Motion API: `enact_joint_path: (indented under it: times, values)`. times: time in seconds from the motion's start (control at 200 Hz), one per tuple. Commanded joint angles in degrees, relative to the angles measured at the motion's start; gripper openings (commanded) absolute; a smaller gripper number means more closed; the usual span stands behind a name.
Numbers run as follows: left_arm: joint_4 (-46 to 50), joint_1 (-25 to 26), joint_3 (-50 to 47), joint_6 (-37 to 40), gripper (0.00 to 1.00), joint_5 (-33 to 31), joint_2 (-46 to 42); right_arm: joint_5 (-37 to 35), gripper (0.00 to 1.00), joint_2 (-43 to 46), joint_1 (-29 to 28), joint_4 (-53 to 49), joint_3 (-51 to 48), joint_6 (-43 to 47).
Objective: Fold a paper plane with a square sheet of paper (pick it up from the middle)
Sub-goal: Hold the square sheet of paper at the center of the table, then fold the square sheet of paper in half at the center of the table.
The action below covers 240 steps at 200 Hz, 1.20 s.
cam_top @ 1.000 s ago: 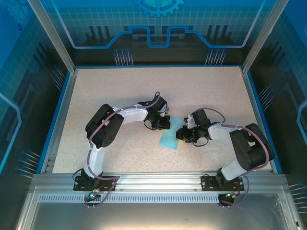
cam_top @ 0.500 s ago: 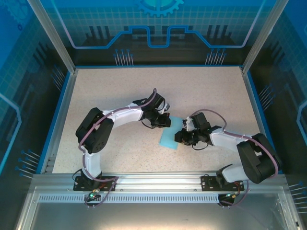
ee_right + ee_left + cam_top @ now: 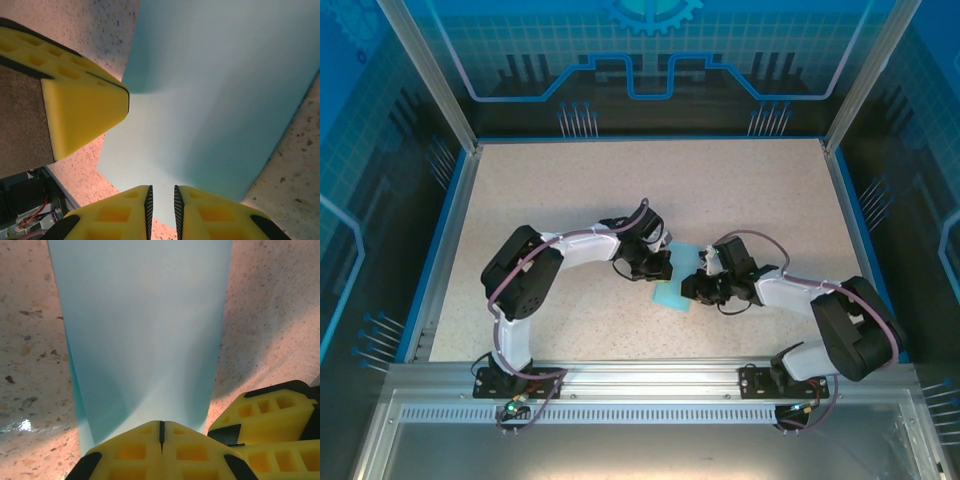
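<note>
Setting: a speckled beige table [image 3: 740,190] with a blue rim. Both arms reach in from the near edge and meet a little nearer than its middle.

Square sheet of paper [image 3: 670,295]: light blue and unmarked, near the table's centre, in the narrow space between the two grippers. From above it reads as a slim slanted strip, partly covered by the wrists.

Left gripper [image 3: 161,426]: closed all the way, its yellow fingertips pressed together with only a hairline seam between them. The sheet runs on beneath the tips, not pinched between them.

Sheet, left wrist view: it stretches away from the closed tips as a broad pale band. A darker teal strip shows along its left side. The middle looks gently bowed rather than flat on the table.

Right gripper [image 3: 163,192]: nearly closed, with a thin slit between the yellow tips. Blue paper shows through the slit, and the sheet's edge lies right at the tips. Whether the pads actually press on it cannot be made out.

Sheet, right wrist view: it fans out wide from the tips and curves up on the left, towards a finger [image 3: 80,107] of the left gripper whose tip is at the paper's edge.

Grippers together: just beside each other. The right one's fingers [image 3: 270,412] sit at the sheet's right edge in the left wrist view, stacked one above the other.
</note>
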State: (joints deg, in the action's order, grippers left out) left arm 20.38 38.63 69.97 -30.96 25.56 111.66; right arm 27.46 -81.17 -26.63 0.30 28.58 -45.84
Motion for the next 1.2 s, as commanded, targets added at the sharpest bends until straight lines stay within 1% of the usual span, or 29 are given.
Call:
enact_joint_path:
  times: [0.0,0.19,0.285,0.54,0.66,0.82,0.925,0.985,1.065,1.195]
  values:
    - [2.3,0.2,-0.3,1.8,0.0,-1.1,1.9,1.0,0.22,-2.2,-1.1,2.9,-1.5,-1.1]
    - [3.0,0.3,-0.2,2.6,0.0,-2.4,2.9,0.8,0.22,-6.3,-1.3,4.8,-2.2,-0.9]
    - [3.5,0.2,-0.1,2.8,0.0,-3.2,3.0,0.8,0.22,-6.6,-1.3,4.6,-2.2,-0.8]
    - [3.9,0.2,0.1,3.2,0.0,-3.4,3.1,0.3,0.23,2.2,-2.2,-1.2,-2.1,-0.7]
    - [4.0,0.3,0.2,3.3,0.0,-3.3,3.3,-0.7,0.24,3.7,-3.5,-1.6,-3.0,-1.8]
    - [3.9,0.4,0.0,3.1,0.0,-3.2,3.4,-1.2,0.25,1.3,-5.1,0.7,-3.8,-2.7]
    - [3.7,0.4,0.1,3.0,0.0,-3.2,3.4,-1.8,0.24,-1.4,-5.4,1.1,-4.3,-2.4]
    - [3.7,0.4,0.1,2.9,0.0,-3.2,3.4,-2.6,0.23,-1.6,-5.4,0.1,-4.2,-2.0]
    - [3.4,0.4,-0.1,2.7,0.0,-3.3,3.2,-2.9,0.23,0.4,-5.3,-1.8,-3.9,-1.6]
    - [3.4,0.3,-0.2,2.6,0.0,-3.2,2.9,-4.5,0.25,6.6,-5.1,-6.5,-1.7,-0.5]
